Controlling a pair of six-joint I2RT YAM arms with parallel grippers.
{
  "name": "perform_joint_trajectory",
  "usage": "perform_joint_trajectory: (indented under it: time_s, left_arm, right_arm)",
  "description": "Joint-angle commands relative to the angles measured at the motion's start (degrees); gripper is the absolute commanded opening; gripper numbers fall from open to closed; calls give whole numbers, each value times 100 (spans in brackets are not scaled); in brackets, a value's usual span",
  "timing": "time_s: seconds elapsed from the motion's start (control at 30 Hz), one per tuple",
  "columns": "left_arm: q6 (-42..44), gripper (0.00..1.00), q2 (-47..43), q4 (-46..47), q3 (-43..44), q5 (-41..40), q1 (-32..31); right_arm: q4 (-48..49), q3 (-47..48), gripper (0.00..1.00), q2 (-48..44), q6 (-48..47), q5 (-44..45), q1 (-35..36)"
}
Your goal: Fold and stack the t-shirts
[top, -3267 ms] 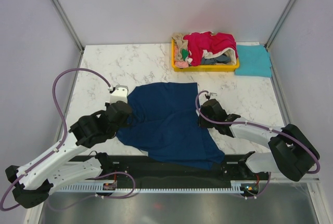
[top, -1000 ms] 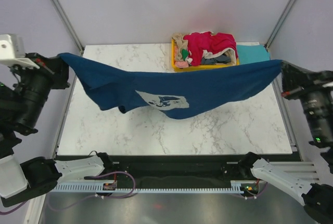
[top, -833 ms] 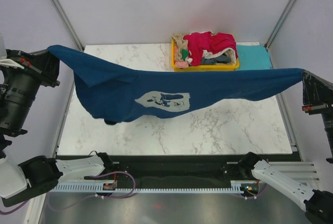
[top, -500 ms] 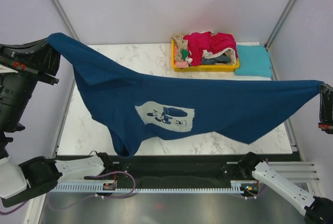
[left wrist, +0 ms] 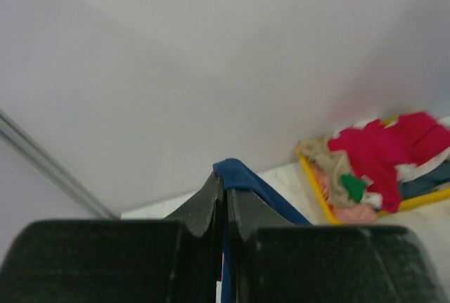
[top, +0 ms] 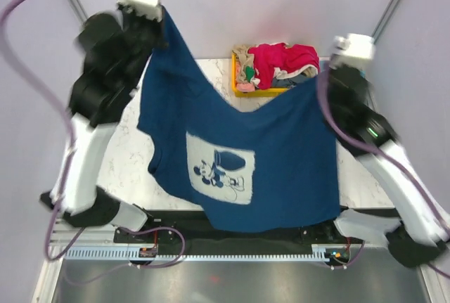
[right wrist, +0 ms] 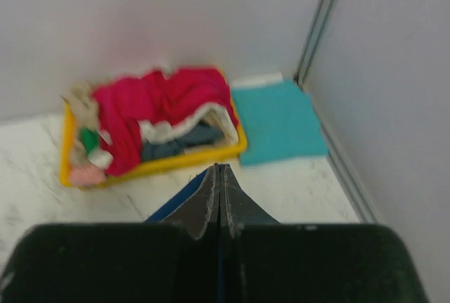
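Above the worktop [top: 214, 74], the navy shirt [top: 281, 155] hangs spread out between your two hands. Its pale square cartoon print [top: 220, 176] faces the overhead camera. Your left hand [left wrist: 225, 185] has its fingers pressed together on one top corner of the cloth, and your right hand [right wrist: 219, 171] pinches the other top corner the same way.

From overhead, the held edge runs across from left to right and sags in the middle, with the left corner higher in the picture than the right. The shirt's length runs from that edge towards you, and its free bottom edge lies over the near rim of the worktop. You cannot tell whether the held edge is the collar end or the hem.

Behind the hanging cloth, at the far right of the worktop, the yellow tray [right wrist: 179, 164] holds a heap of clothes topped by a crimson shirt [right wrist: 165, 99]. A teal shirt [right wrist: 278, 124] lies flat just beside the tray, towards the right wall.
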Motion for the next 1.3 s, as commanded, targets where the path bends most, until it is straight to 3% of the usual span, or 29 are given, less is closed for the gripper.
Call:
perform_joint_trajectory:
  time_s: [0.0, 0.03, 0.07, 0.1, 0.17, 0.2, 0.3, 0.47, 0.57, 0.67, 0.87, 1.03, 1.27]
  left_arm:
    - [-1243, 8, 1348, -1045, -214, 1021, 1454]
    - [-1384, 9, 1778, -1196, -154, 1100, 1665]
    - [-1803, 24, 2157, -1336, -75, 1467, 2024]
    - [-2007, 32, 2935, -1764, 274, 1757, 2176]
    - [-2411, 53, 3607, -2293, 785, 2407, 2448]
    - [-2483, 67, 4107, -2644, 1283, 2393, 2476]
    - [-2668, 73, 4086, -2894, 887, 2226, 2476]
    - [-3159, 85, 3032, -2543, -230, 1867, 2476]
    - [-3423, 85, 1999, -1939, -1590, 1734, 2476]
    - [-3757, 84, 1014, -1087, -3800, 1752, 2467]
    - [-4540, 81, 341, 313, -6292, 1962, 2467]
    - [-4804, 79, 1060, 868, -6595, 1971, 2467]
    - [-4743, 77, 2466, 965, -5858, 1892, 2476]
  right_arm:
    - [-602, -144, 0, 1619, 1050, -1470, -1566]
    - [-742, 14, 0, 2050, 1243, -1832, -2249]
    - [-908, 216, 4, 2872, 1341, -2392, -2439]
    - [-1276, 644, 34, 3211, 1368, -2485, -2528]
    - [-1411, 772, 72, 3504, 1324, -2591, -2564]
    - [-1228, 545, 96, 3391, 1307, -2713, -2564]
    - [-666, -104, 98, 2811, 1158, -2898, -2564]
    - [-576, -590, 98, 2214, 1166, -3293, -2555]
    - [-331, -1257, 98, 1714, 1376, -3732, -2555]
    - [318, -2074, 98, 1379, 1614, -4453, -2564]
    - [1101, -2744, 98, 2016, 1983, -5578, -2537]
    - [1340, -2560, 98, 2870, 2036, -5536, -2520]
    - [1340, -1796, 98, 4514, 2177, -5334, -2529]
